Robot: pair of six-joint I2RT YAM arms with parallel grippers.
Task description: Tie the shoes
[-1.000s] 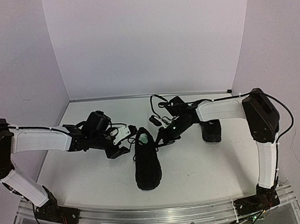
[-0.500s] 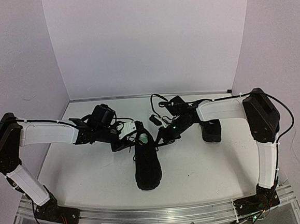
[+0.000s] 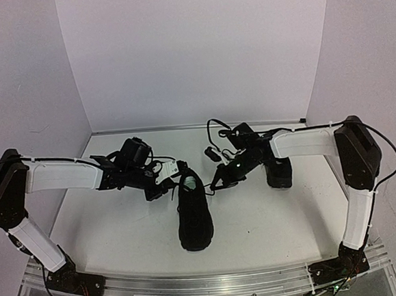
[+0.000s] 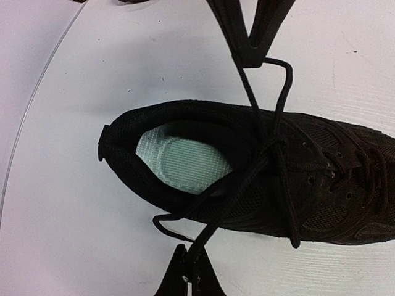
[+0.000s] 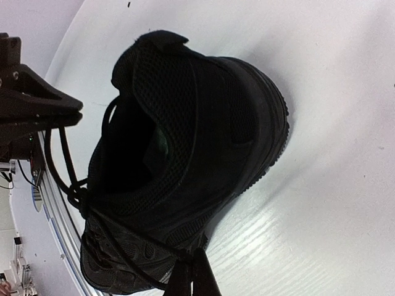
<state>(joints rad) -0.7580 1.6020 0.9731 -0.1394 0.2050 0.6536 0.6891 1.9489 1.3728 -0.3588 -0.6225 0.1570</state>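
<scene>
**Fingers [image 4: 179, 276] pinched shut on laces [image 4: 284, 86] beside the shoe's opening**

On the left gripper [image 4: 189, 254], two matte black wedges are seen pressed together, tapering to a point. One thin, round black strand is clamped between their tips. The right gripper [image 5: 192, 266] is likewise closed to a narrow point, and a loop of lace is caught in it above the tongue. In each wrist view the gripper's own fingers are cut off by the bottom edge, so only the tips can be made out. In the top view, black fingers, strands and upper merge and are hard to separate.

The shoe [image 3: 193, 220] lies between the two grippers, which are set on either side of its opening, just off the collar. The strands are crossed over the tongue. Its upper is dull black mesh with punched eyelets, a padded collar and a ridged sole edge. A pale green, grid-textured insole [image 4: 188, 163] is shown inside. The shoe is placed mid-table [image 3: 115, 223] on a smooth white surface, toe toward the arm bases.

A second shoe [image 3: 279, 174] is found farther right, partly hidden behind the right arm. Its lacing cannot be made out.
</scene>
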